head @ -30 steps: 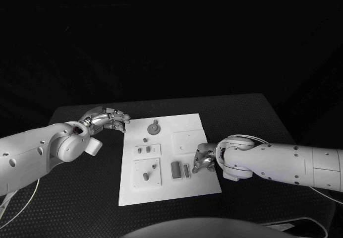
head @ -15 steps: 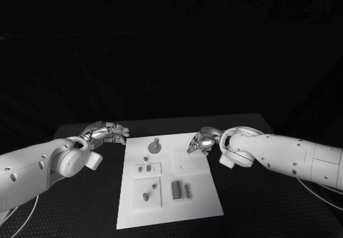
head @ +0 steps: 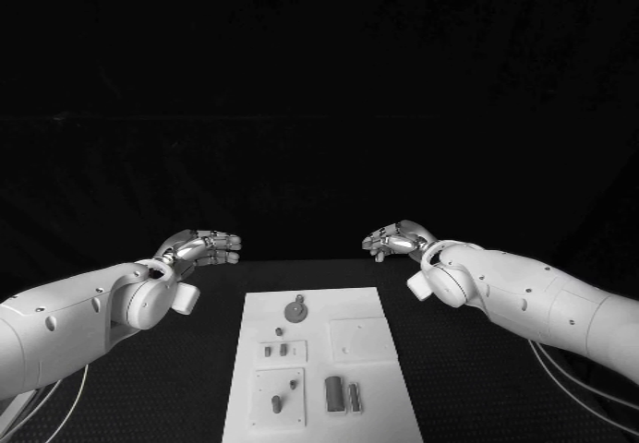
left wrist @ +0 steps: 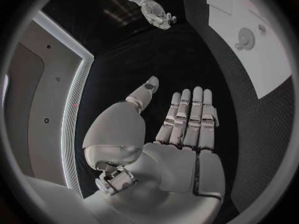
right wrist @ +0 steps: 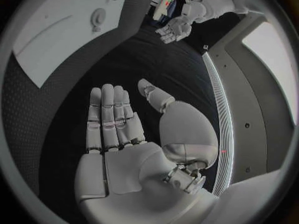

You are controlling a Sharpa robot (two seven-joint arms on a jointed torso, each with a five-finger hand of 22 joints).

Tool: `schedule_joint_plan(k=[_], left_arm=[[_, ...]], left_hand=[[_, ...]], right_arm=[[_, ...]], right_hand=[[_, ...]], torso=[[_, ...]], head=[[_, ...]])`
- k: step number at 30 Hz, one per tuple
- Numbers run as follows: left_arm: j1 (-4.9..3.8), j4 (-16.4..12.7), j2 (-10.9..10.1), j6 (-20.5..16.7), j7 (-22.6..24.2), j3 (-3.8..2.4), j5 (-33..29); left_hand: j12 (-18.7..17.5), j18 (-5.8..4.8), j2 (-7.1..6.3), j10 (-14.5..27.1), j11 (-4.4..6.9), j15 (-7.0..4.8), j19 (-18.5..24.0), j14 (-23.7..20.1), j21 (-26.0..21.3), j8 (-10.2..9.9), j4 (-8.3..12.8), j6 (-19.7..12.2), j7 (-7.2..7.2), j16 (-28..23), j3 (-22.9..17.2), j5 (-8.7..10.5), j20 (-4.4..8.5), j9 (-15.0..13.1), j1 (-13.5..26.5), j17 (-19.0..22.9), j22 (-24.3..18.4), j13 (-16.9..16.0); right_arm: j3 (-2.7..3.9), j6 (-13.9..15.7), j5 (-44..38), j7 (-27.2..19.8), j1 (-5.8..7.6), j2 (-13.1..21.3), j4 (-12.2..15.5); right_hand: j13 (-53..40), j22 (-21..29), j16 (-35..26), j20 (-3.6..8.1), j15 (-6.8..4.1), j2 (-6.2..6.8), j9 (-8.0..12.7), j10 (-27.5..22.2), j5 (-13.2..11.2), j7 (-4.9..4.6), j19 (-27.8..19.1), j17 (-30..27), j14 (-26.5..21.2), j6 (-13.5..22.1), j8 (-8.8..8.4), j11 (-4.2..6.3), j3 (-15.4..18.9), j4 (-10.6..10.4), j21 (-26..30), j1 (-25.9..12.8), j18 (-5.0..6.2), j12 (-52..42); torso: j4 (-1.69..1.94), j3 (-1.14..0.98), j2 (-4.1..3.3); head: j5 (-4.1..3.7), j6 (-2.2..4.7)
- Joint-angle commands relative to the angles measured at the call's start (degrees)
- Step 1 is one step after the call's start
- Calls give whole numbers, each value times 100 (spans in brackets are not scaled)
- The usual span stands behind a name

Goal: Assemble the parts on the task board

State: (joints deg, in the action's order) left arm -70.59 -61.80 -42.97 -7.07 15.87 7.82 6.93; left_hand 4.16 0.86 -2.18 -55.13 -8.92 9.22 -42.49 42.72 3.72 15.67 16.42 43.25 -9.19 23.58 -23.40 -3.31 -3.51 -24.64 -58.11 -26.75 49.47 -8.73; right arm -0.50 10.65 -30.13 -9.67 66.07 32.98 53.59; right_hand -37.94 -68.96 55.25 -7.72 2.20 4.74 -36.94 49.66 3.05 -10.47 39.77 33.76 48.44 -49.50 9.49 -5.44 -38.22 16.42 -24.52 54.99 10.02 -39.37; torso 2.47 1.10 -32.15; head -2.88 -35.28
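Both hands had lifted clear of the task board (head: 313,369), which lay at lower centre on the worktop (head: 440,369): left hand (head: 202,247) at mid left, right hand (head: 394,241) at mid right, each empty with flat fingers. A second earlier the right hand was down by the grey parts (head: 340,395) at the board's lower right. No part looked newly seated, so assembly probably remained unfinished.

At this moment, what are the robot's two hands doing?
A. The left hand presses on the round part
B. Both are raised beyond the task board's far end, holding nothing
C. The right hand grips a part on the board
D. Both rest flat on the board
B: the left hand and right hand hang over the dark area past the far end of the task board, and both wrist views show straight, spread fingers with nothing in them.
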Motion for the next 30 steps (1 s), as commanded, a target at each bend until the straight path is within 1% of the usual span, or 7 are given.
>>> schedule_joint_plan(k=[1,3,14,15,18,19,30], left_arm=[[-19,161,123,-145,293,-19,-449],[-19,288,212,-73,321,-23,-457],[-11,605,484,-92,419,-27,-470],[-7,587,440,-80,237,-21,-357],[15,516,427,-155,261,-37,-364],[29,471,419,-203,277,-47,-369],[427,-819,187,-1577,714,-335,-496]], left_hand=[[-59,-86,-68,199,43,35,258,-247,-33,-69,3,-142,59,-196,38,13,-76,17,57,91,-141,85],[-62,-86,-67,422,64,59,413,-402,-25,-117,-3,-269,116,-313,93,26,-135,29,124,154,-245,168],[-44,-86,-54,1376,240,151,1035,-1044,-5,-308,-3,-940,462,-725,456,37,-381,31,445,349,-628,481],[-416,-86,218,5513,892,-922,4249,-4272,-372,-1567,-1642,-4325,919,-2358,2340,331,351,2464,5811,2675,-4947,873],[-416,-86,218,5513,892,-922,4249,-4272,-372,-1567,-1642,-4325,919,-2358,2340,331,351,2464,5811,2675,-4947,873],[-416,-86,218,5513,892,-922,4249,-4272,-372,-1567,-1642,-4325,919,-2358,2340,331,351,2464,5811,2675,-4947,873],[-416,-86,218,5513,892,-922,4249,-4272,-372,-1567,-1642,-4325,919,-2358,2340,331,351,2464,5811,2675,-4947,873]], right_arm=[[95,-247,860,-754,-100,-124,-174],[208,-357,936,-834,-145,-190,-261],[373,-645,996,-945,-237,-231,-372],[370,-391,832,-729,-234,-241,-370],[364,-321,873,-753,-241,-214,-294],[360,-275,900,-769,-245,-197,-245],[250,1006,1647,-1209,-367,287,1128]], right_hand=[[485,148,-847,-147,430,38,37,-421,37,14,-656,-390,-642,250,-113,-252,36,-17,422,-167,-240,669],[926,273,-1791,-262,896,-30,107,-1176,10,50,-1307,-822,-1780,638,-294,-411,255,-11,812,-364,-451,1374],[1996,367,-2644,-372,823,-211,128,-918,-23,84,-1860,-1381,-1818,1032,-286,-369,1212,8,1329,-636,-623,2272],[3794,2324,-5525,772,-220,-474,3694,-4966,-305,1047,-3977,-3376,-4844,4950,-949,544,3822,-1642,2452,-5499,-1002,3937],[3794,2725,-5525,772,-220,-474,3694,-4966,-305,1047,-3977,-3376,-4844,4950,-949,544,3822,-1642,2452,-5499,-1002,3937],[3794,6896,-5525,772,-220,-474,3694,-4966,-305,1047,-3977,-3376,-4844,4950,-949,544,3822,-1642,2452,-5499,-1002,3937],[3794,6896,-5525,772,-220,-474,3694,-4966,-305,1047,-3977,-3376,-4844,4950,-949,544,3822,-1642,2452,-5499,-1002,3937]], torso=[[8,3,104],[3,4,127],[1,-34,163],[-2,-4,158],[-39,-20,148],[-64,-31,142],[-247,-110,97]], head=[[74,102],[85,137],[134,226],[125,204],[150,186],[167,175],[288,91]])
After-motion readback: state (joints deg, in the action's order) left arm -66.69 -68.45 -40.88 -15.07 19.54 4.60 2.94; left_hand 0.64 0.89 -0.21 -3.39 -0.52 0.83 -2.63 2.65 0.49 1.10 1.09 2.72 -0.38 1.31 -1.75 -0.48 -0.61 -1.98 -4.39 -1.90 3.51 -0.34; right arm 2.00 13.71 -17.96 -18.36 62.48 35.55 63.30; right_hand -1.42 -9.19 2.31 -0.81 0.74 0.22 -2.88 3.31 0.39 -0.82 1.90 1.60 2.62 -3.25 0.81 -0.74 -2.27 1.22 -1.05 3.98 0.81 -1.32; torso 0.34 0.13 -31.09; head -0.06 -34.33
